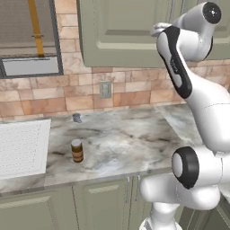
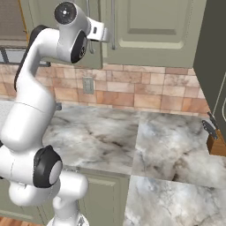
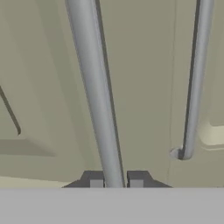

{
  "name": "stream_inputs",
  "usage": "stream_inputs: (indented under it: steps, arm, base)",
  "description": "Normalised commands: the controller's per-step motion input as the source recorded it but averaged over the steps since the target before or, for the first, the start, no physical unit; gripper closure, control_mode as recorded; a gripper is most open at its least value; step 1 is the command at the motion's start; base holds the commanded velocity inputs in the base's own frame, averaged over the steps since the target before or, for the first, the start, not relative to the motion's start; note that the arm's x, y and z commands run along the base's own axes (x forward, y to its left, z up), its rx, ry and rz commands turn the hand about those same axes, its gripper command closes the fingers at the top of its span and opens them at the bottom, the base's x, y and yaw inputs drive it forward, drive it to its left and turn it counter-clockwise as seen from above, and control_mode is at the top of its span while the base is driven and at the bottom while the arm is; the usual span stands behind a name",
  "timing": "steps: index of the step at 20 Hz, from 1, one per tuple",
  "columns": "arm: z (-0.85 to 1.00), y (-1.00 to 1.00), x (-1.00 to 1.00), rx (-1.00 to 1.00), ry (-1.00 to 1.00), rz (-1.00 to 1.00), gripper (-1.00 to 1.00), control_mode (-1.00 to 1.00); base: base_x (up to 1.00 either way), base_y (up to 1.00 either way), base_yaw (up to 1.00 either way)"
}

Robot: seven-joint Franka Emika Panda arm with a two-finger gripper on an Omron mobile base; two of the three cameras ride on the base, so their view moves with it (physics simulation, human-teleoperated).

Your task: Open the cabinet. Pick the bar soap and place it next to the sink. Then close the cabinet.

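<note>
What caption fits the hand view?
Tool shut on the cabinet door's left handle; second handle alongside.

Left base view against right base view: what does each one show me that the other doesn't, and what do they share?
Left base view alone: the large white gridded sink basin, the brown cylindrical jar with a whitish-grey lid on the marble counter and a small grey object by the backsplash. Right base view alone: a wooden knife block at the right edge, and the long silver bar handles of the sage-green wall cabinet. Shared: that cabinet, closed; the brick backsplash with its wall outlet; the marble counter.
</note>
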Motion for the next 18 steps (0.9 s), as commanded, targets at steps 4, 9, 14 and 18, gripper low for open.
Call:
stream_inputs:
  steps: [4, 9, 14, 18]
  arm:
    - [0.27, 0.14, -0.43, -0.01, 0.0, -0.04, 1.0, -1.0]
    - [0.23, 0.16, -0.47, -0.05, 0.0, -0.12, 1.0, -1.0]
    - [0.15, 0.24, -0.51, 0.0, -0.01, -0.23, 1.0, -1.0]
    - [0.15, 0.29, -0.5, 0.0, 0.0, -0.21, 1.0, -1.0]
  base:
    - [0.0, 0.0, 0.0]
    - [0.0, 0.0, 0.0]
    - [0.0, 0.0, 0.0]
    - [0.0, 0.0, 0.0]
